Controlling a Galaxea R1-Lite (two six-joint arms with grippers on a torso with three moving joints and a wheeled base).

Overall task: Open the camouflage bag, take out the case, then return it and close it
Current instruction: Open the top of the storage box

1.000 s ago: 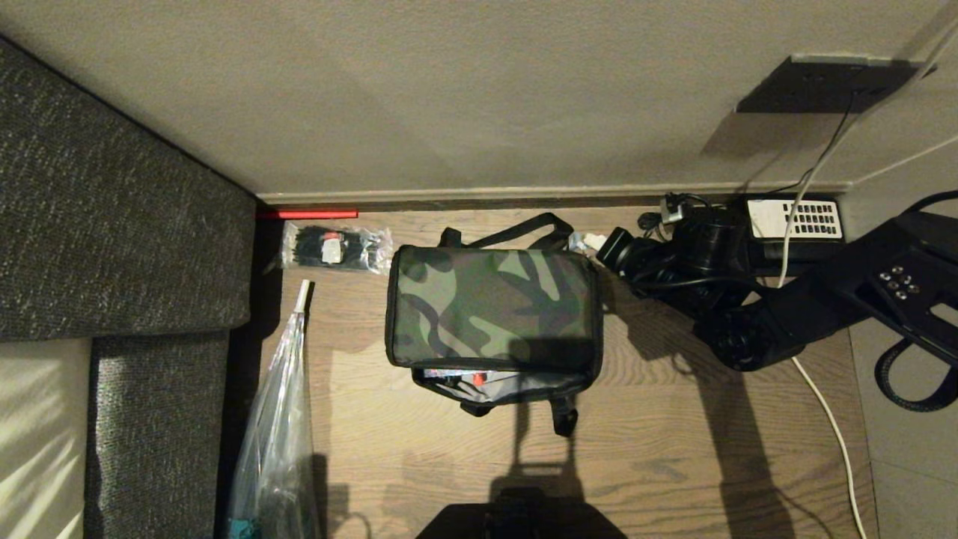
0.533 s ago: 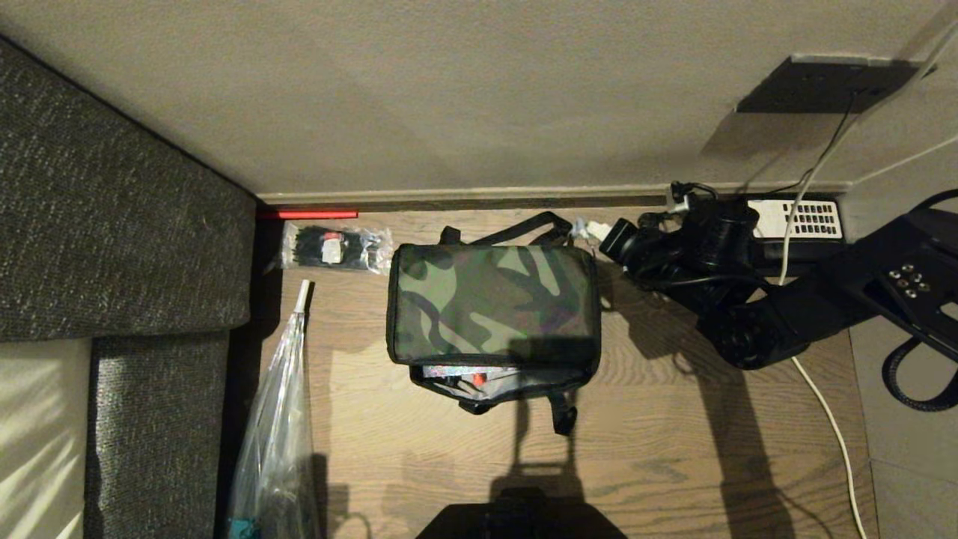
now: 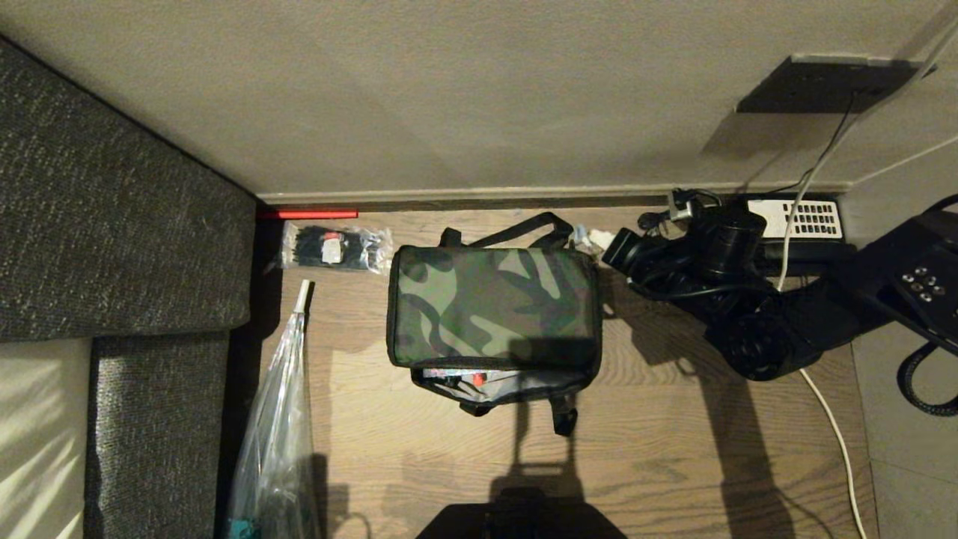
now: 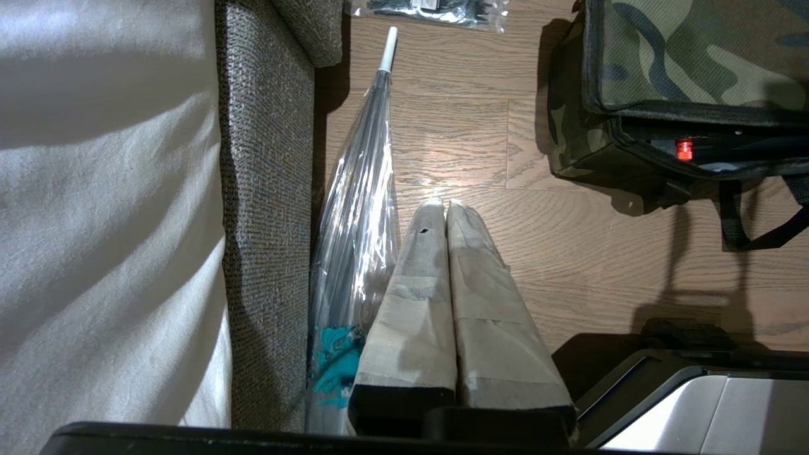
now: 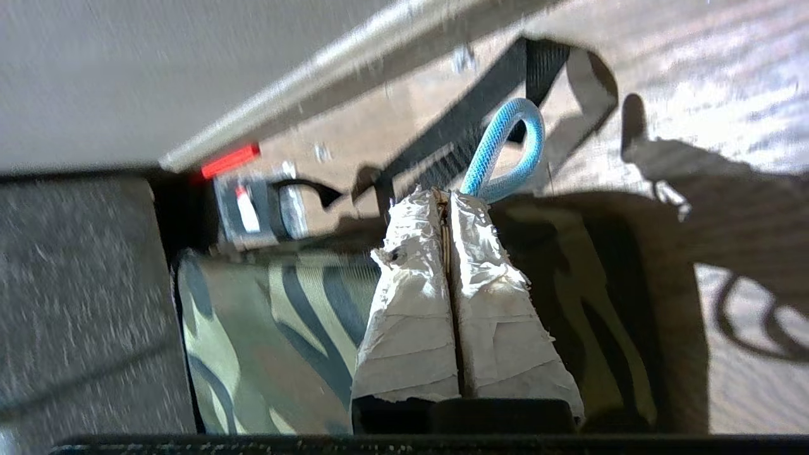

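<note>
- Your boxy green, brown and black camouflage bag (image 3: 492, 307) sits on the wood-plank floor (image 3: 658, 449) near the wall, lid down but gaping along the near edge.
- Through that gap you can see a sliver of the black case (image 3: 479, 376) with its shiny patch and small red spot, so it's inside the bag.
- Your right hand (image 5: 450, 197) is at the bag's far right corner, tape-wrapped fingers (image 5: 411, 316) pinched together on a light blue cord loop (image 5: 505, 148), which looks like the zipper pull.
- Your left hand (image 4: 445, 205) hangs well above the floor, off to the bag's left, fingers pressed together on nothing.
- A clear plastic folded umbrella (image 3: 277, 434) lies alongside the dark grey fabric sofa (image 3: 112, 224).
</note>
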